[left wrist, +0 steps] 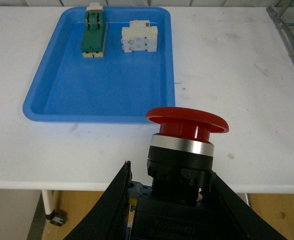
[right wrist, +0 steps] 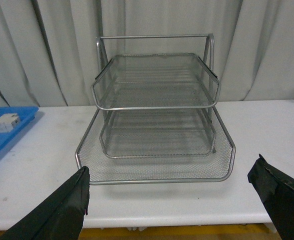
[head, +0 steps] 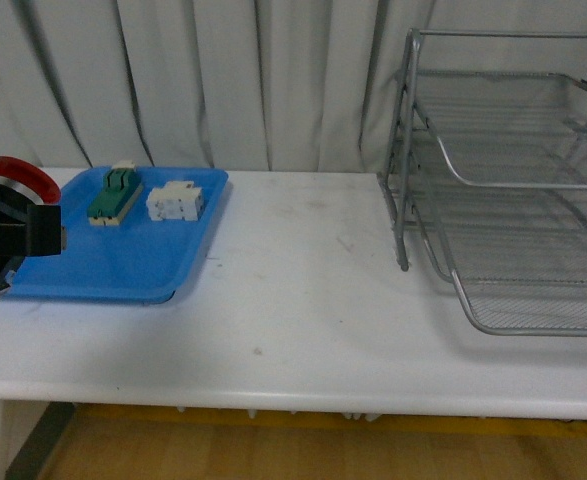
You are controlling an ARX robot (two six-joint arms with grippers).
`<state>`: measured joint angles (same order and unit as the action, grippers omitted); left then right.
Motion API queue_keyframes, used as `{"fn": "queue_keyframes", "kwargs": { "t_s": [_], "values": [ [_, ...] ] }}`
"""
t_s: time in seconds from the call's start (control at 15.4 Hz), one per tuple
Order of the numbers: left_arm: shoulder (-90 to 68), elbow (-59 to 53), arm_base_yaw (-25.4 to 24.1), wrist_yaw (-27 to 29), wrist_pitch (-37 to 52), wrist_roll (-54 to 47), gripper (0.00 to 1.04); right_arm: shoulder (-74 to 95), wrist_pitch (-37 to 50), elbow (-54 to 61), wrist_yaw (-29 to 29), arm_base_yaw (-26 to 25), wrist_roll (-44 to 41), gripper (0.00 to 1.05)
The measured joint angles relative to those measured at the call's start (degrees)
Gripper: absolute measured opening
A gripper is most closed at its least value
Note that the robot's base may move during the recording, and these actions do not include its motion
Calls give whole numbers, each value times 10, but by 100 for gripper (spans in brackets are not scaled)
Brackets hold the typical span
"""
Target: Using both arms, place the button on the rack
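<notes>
The button [left wrist: 187,120], with a red mushroom cap on a black body, is upright between the black fingers [left wrist: 111,202] of my left gripper [left wrist: 169,185], which is shut on it. In the front view its red cap [head: 18,175] shows at the far left edge, in my left gripper [head: 3,235] above the table's left end. The silver wire-mesh rack [head: 513,200] stands on the table at the right. My right gripper [right wrist: 169,192] is open and empty, facing the rack [right wrist: 157,100] from just off the table's front edge. The front view does not show the right arm.
A blue tray [head: 123,260] lies on the left of the white table [head: 303,300]. It holds a green-and-beige block [head: 113,195] and a white block [head: 175,200] at its far end. A grey curtain hangs behind the table.
</notes>
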<state>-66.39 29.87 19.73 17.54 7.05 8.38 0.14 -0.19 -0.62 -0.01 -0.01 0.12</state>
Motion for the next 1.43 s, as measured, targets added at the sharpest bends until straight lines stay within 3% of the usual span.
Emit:
{"fn": "queue_keyframes", "kwargs": {
  "t_s": [1.11, 1.3, 1.43],
  "values": [
    [0, 0, 3, -2, 0, 3, 36, 1, -3, 0, 2, 0, 0, 98],
    [-23, 16, -2, -54, 3, -12, 36, 1, 0, 0, 2, 0, 0, 98],
    [-112, 107, -3, -106, 0, -24, 36, 1, 0, 0, 2, 0, 0, 98]
  ]
}}
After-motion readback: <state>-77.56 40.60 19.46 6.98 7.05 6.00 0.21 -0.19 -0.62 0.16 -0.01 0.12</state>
